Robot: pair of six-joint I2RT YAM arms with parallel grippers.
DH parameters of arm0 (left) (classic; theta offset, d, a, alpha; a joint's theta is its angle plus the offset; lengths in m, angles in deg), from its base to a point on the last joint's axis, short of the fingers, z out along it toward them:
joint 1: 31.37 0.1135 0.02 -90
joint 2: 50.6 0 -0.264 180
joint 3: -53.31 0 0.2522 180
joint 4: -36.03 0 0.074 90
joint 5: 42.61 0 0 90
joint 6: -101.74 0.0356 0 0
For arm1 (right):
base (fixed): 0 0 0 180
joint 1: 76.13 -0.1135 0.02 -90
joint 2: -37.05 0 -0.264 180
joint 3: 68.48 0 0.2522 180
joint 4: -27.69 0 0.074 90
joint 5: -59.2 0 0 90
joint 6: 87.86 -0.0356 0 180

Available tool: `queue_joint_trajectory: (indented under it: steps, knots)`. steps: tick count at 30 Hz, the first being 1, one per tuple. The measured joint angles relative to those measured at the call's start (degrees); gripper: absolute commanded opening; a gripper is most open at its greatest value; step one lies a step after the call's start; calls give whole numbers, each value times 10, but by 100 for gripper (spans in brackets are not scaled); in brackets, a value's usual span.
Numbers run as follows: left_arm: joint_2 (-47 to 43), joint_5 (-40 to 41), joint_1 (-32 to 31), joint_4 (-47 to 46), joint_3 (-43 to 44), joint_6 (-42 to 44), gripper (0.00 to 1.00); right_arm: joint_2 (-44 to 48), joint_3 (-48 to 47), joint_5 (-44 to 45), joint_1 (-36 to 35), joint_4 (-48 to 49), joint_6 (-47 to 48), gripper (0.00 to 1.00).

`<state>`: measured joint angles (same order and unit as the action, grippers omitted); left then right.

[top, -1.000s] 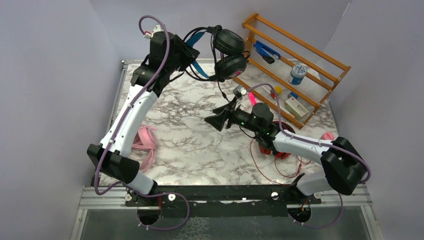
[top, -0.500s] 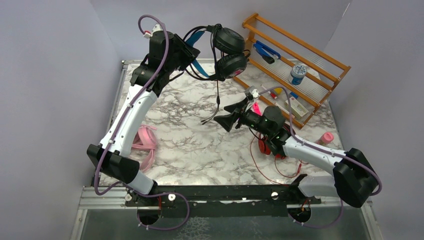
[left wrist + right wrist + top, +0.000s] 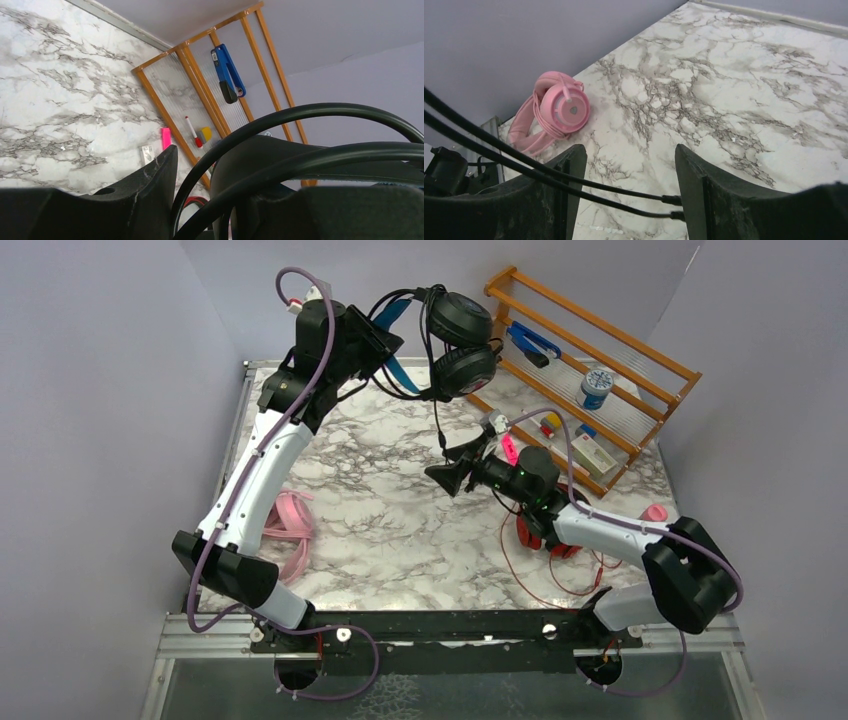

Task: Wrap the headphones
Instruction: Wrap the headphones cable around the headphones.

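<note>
My left gripper (image 3: 383,343) is raised at the back of the table, shut on the blue headband of the black headphones (image 3: 462,342). In the left wrist view their black band (image 3: 300,120) arcs close in front of the gripper (image 3: 210,175). Their thin cable (image 3: 438,425) hangs down to my right gripper (image 3: 450,473). That gripper (image 3: 629,150) is open, and two black cable strands (image 3: 614,192) cross between its fingers, their ends at the right finger. The pink headphones (image 3: 290,525) (image 3: 556,107) lie at the left edge. The red headphones (image 3: 535,535) lie partly under my right arm, their red cable (image 3: 520,578) loose.
A wooden rack (image 3: 640,350) (image 3: 200,85) leans at the back right, holding a blue stapler (image 3: 227,75), a blue tin (image 3: 597,387) and small items. A pink cup (image 3: 654,513) stands by the right wall. Walls close in on three sides.
My right gripper swung right, then back left and slightly up. The cable end, hanging free half a second ago, now lies between its fingers. The left arm has barely moved.
</note>
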<state>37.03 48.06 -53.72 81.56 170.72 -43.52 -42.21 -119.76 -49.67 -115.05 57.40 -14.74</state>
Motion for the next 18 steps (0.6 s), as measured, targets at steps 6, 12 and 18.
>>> queue_joint_trajectory:
  steps: [6,12,18]
  knots:
    - [0,-6,0,0,0,-1,0,-14,-16,-10,4,19,5,57]
    - [0,-17,0,-1,0,-2,0,-40,-31,-32,5,43,0,38]
    - [0,-33,0,-9,0,4,0,-53,-42,-56,14,49,-3,1]
